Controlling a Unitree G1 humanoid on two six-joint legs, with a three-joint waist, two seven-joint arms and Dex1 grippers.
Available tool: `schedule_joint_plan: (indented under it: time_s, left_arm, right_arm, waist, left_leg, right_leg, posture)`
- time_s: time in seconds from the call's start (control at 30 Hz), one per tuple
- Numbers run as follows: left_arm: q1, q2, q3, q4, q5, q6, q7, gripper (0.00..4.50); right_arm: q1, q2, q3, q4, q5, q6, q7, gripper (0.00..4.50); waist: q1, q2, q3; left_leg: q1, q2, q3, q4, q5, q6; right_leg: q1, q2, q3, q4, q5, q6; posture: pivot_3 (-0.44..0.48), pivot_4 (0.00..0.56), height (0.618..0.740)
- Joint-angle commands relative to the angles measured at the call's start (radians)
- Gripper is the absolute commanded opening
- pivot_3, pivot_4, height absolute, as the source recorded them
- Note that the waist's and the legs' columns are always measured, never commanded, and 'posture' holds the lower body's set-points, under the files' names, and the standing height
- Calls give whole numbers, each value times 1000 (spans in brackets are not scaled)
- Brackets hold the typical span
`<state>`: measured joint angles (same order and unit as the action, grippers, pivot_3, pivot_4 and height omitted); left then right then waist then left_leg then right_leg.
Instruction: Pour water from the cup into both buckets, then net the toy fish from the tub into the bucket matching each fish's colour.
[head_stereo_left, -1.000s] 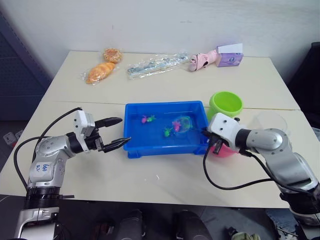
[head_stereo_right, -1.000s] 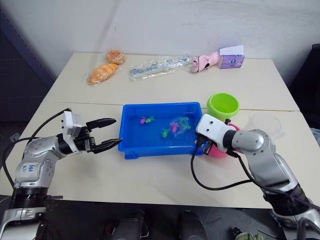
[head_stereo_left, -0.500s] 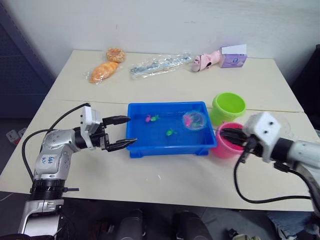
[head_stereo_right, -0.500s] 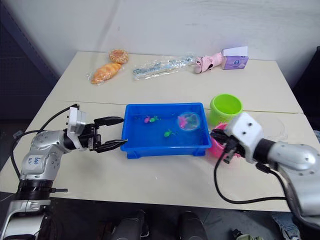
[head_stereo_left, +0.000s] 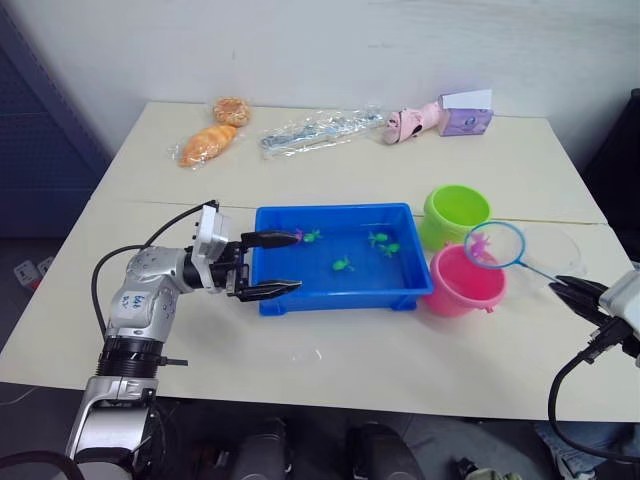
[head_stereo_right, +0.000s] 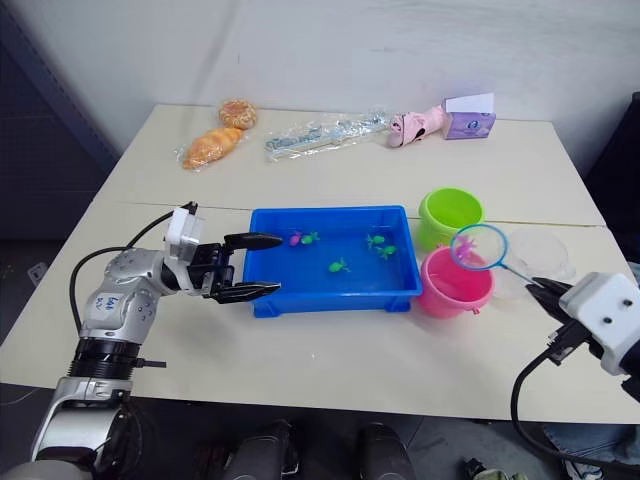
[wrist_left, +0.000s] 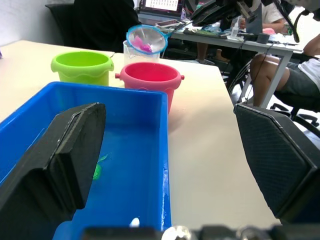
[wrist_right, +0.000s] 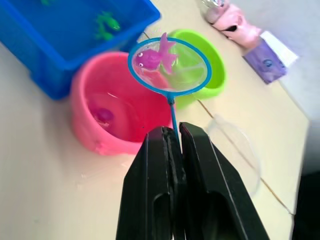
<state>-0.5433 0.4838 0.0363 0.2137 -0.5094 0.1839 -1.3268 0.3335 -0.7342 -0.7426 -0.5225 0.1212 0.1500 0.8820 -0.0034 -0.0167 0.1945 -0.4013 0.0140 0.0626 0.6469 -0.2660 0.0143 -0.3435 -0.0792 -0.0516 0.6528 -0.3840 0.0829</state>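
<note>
No writing clear enough to read on the bench (head_stereo_left: 330, 360). Net (wrist_right: 169, 66): round, light-blue rim, thin stick, w/ 1 pink fish (wrist_right: 153, 56) in it, held up over the pink bucket (head_stereo_left: 464, 281). Right hand (wrist_right: 173, 134) is shut tight on the stick. 2 buckets: pink one & green bucket (head_stereo_left: 456, 213), side by side, just right of the blue tub (head_stereo_left: 338, 299). 1 more pink fish lies inside the pink bucket. Tub holds 4 green fish (head_stereo_left: 342, 265) & 1 pink. Clear cup (head_stereo_right: 543, 253) sits behind the net. Left hand (head_stereo_left: 284, 262) is open, empty, fingers at the tub's left end.
</note>
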Motion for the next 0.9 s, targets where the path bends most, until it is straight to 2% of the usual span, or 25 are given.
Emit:
schedule_joint_plan:
  time_s: [0.03, 0.4, 0.5, 0.67, 0.9]
  left_arm:
    - [-16, -8, -3, -8, -2, -19, -6, 4415]
    - [-16, -32, -34, -71, -1, 2, 28, 4415]
    - [-24, -37, -38, -79, -2, 11, 42, 4415]
    - [-36, -53, -54, -98, 0, 14, 62, 4415]
    - [-67, -59, -62, -119, -4, 46, 84, 4415]
  right_arm:
    - [37, 12, 20, 71, -138, -266, -81, 0]
    - [44, -51, 49, 349, -554, -808, -474, 0]
    - [40, -66, 44, 352, -710, -899, -610, 0]
    - [53, -83, 54, 407, -938, -940, -834, 0]
    - [77, -127, 116, 444, -1052, -948, -988, 0]
  waist:
    - [1, 0, 0]
    - [0, 0, 0]
    - [0, 0, 0]
    - [1, 0, 0]
    - [0, 0, 0]
  left_leg:
    - [0, 0, 0, 0, 0, 0]
    - [1, 0, 1, 0, 1, -2]
    - [1, 0, 1, 0, 1, -3]
    - [1, 0, 1, 0, 2, -3]
    - [1, 0, 1, 0, 2, -4]
  right_leg:
    - [0, 0, 0, 0, 0, 0]
    - [0, 0, 1, 0, 0, 0]
    - [0, 0, 1, 0, 0, 0]
    - [0, 0, 2, 0, 0, 0]
    - [0, 1, 2, 0, 0, 0]
  posture:
    - [0, 150, 740]
    - [0, 150, 740]
    - [0, 150, 740]
    - [0, 150, 740]
    - [0, 150, 740]
